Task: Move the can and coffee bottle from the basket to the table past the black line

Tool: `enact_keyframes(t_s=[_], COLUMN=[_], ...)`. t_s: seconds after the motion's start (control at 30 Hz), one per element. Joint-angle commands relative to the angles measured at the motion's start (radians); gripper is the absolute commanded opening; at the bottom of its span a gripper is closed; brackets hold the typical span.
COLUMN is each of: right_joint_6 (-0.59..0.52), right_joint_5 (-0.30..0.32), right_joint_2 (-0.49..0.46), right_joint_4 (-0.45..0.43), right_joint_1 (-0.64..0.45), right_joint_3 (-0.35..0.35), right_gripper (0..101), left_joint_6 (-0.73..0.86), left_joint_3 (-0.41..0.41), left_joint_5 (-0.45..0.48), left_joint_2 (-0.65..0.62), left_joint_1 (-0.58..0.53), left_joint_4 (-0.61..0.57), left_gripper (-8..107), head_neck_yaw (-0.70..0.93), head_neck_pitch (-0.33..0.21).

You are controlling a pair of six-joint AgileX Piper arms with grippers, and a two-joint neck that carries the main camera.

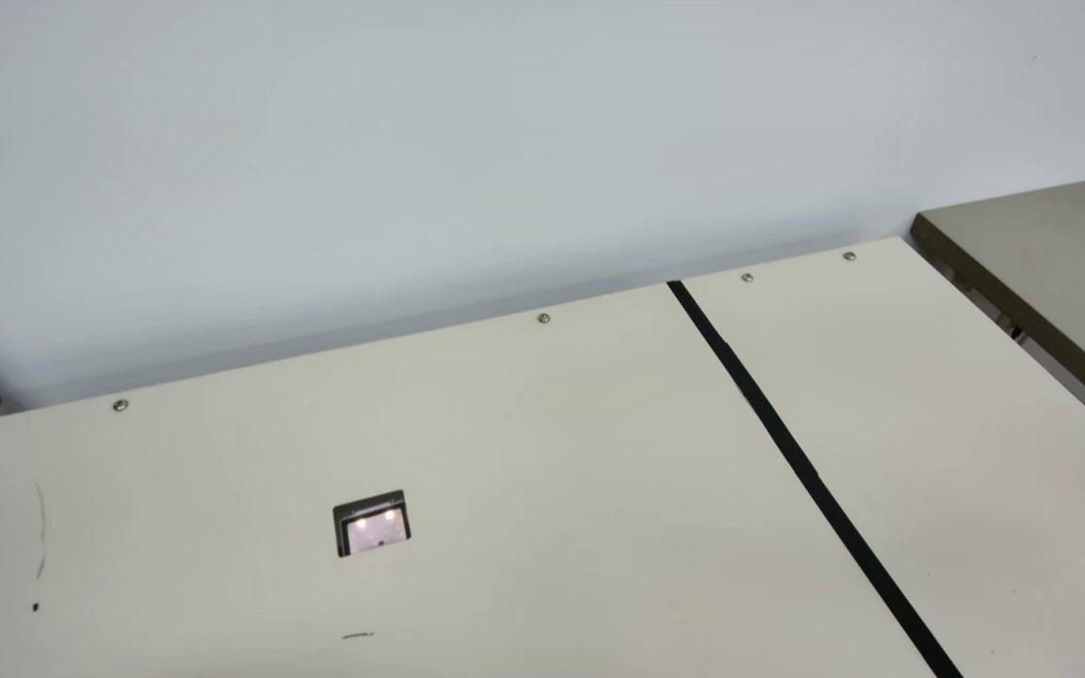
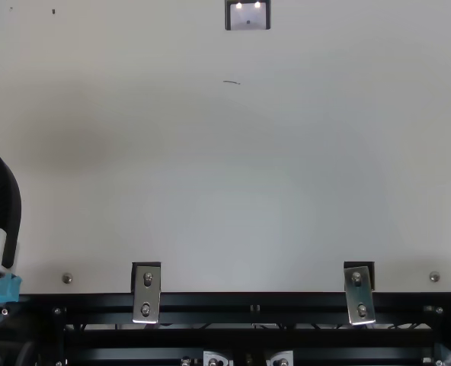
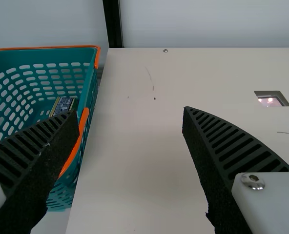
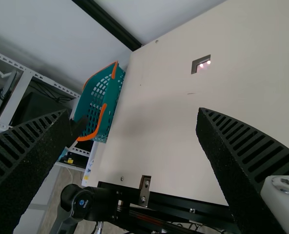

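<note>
Beside the left edge of the cream tabletop [image 1: 505, 424], one teal basket [image 3: 88, 105] with orange trim is standing. Inside it, one small printed item [image 3: 62, 105] is peeking out; whether it is the can or the coffee bottle, I cannot tell. Two pincers are hanging open: the left pincer [image 2: 1, 206], near the basket, is spreading its two ribbed fingers wide and holding nothing; the right pincer [image 4: 134, 112] is likewise gaping wide and gripping nothing. The main view is showing one black line [image 1: 816, 480] running across the tabletop, four screws [image 1: 543, 318] dotting the far edge, and one square opening [image 1: 375, 525]. The top view is adding two metal brackets [image 2: 147, 293], while the right wrist view is taking in a white rack [image 4: 17, 97] beyond the basket.
</note>
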Motion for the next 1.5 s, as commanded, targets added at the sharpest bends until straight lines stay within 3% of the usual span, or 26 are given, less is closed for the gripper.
enact_keyframes(t_s=[0.0, 0.2, 0.5, 1.27, 1.47], right_joint_6=[0.0, 0.0, 0.0, 0.0, 0.0], right_joint_5=[0.0, 0.0, 0.0, 0.0, 0.0], right_joint_2=[0.0, 0.0, 0.0, 0.0, 0.0], right_joint_4=[0.0, 0.0, 0.0, 0.0, 0.0], right_joint_1=[0.0, 0.0, 0.0, 0.0, 0.0], right_joint_3=[0.0, 0.0, 0.0, 0.0, 0.0], right_gripper=[101, 101, 101, 101, 101], left_joint_6=[0.0, 0.0, 0.0, 0.0, 0.0], left_joint_3=[0.0, 0.0, 0.0, 0.0, 0.0], left_joint_5=[0.0, 0.0, 0.0, 0.0, 0.0], left_joint_2=[0.0, 0.0, 0.0, 0.0, 0.0], left_joint_1=[0.0, 0.0, 0.0, 0.0, 0.0], left_joint_4=[0.0, 0.0, 0.0, 0.0, 0.0], left_gripper=[90, 90, 90, 90, 90], head_neck_yaw=[0.006, 0.065, 0.285, 0.951, 1.018], head_neck_pitch=[-0.024, -0.012, 0.011, -0.036, -0.037])
